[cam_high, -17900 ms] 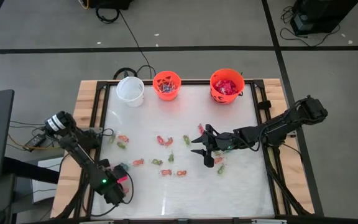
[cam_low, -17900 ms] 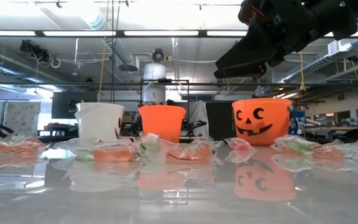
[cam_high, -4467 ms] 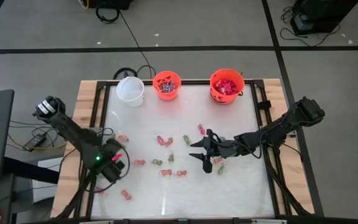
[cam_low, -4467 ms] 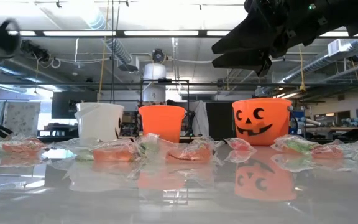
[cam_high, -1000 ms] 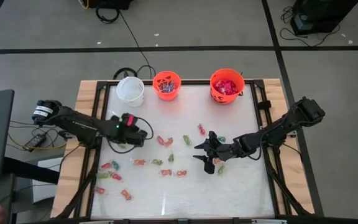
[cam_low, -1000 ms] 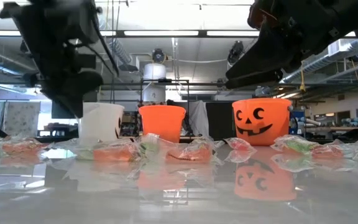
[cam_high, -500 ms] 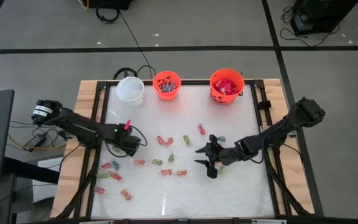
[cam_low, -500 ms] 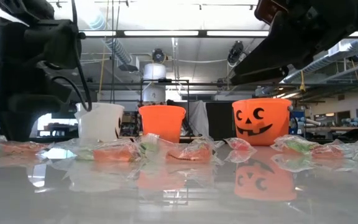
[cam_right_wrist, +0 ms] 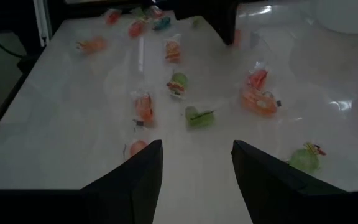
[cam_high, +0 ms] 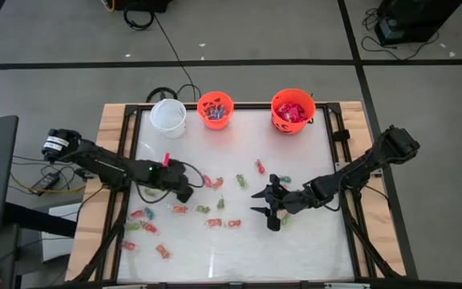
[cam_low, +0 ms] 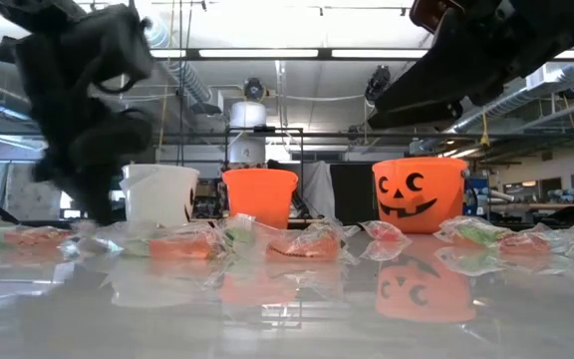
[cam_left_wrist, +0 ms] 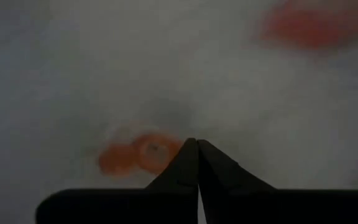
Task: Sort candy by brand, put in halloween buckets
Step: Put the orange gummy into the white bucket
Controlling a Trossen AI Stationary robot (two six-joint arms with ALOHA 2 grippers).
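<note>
Small wrapped candies [cam_high: 212, 182] lie scattered over the white table top, mostly orange, red and green. Three buckets stand at the far edge: a white one [cam_high: 168, 116], a small orange one [cam_high: 215, 110] holding sweets, and a larger orange one [cam_high: 293, 110] holding red packets. My left gripper [cam_high: 187, 195] is shut, pointing down at the table left of the middle. Its tips [cam_left_wrist: 197, 144] are right at an orange candy [cam_left_wrist: 138, 155]. My right gripper [cam_high: 263, 210] is open and empty, above the candies right of the middle. My left gripper's shut fingertips [cam_left_wrist: 190, 149] stand at the edge of the orange candy's wrapper [cam_left_wrist: 166, 149], coming from above. I cannot tell whether they touch it. The candy lies flat on the table.
In the low view the larger orange bucket shows a black jack-o'-lantern face [cam_low: 419, 194]. More candies lie near the left edge [cam_high: 141, 215] and near the front left [cam_high: 163, 251]. Wooden rails [cam_high: 112, 160] and dark frames border the table on both sides.
My left gripper has gone toward the table's right and far edges, still low over the table top, among the candies left of the middle. The candies lie where they were.
</note>
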